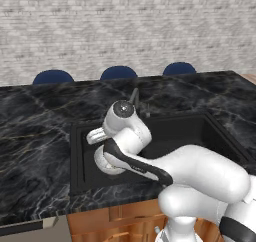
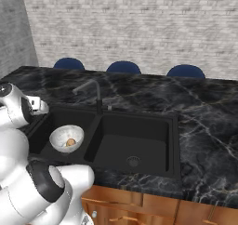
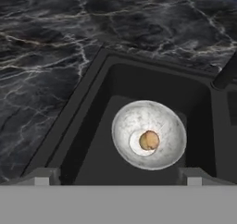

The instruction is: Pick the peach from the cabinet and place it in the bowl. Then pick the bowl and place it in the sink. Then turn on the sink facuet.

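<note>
**Hovering Over the Bowl in the Sink**

Resting on the floor of the left basin of the sink (image 2: 173,126), the bowl (image 3: 149,135) is holding the peach (image 3: 149,140) at its centre. The gripper (image 3: 117,176) is hanging above it with jaws spread wide, grasping nothing. The sink facuet (image 2: 95,95) is standing behind the basins.

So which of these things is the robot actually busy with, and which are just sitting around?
Part of the job:
- peach, lying in the bowl
- bowl, sitting in the sink's left basin
- sink
- faucet, behind the sink
- gripper, open above the bowl

Just there:
- blue chairs behind the counter
- marble counter
</note>
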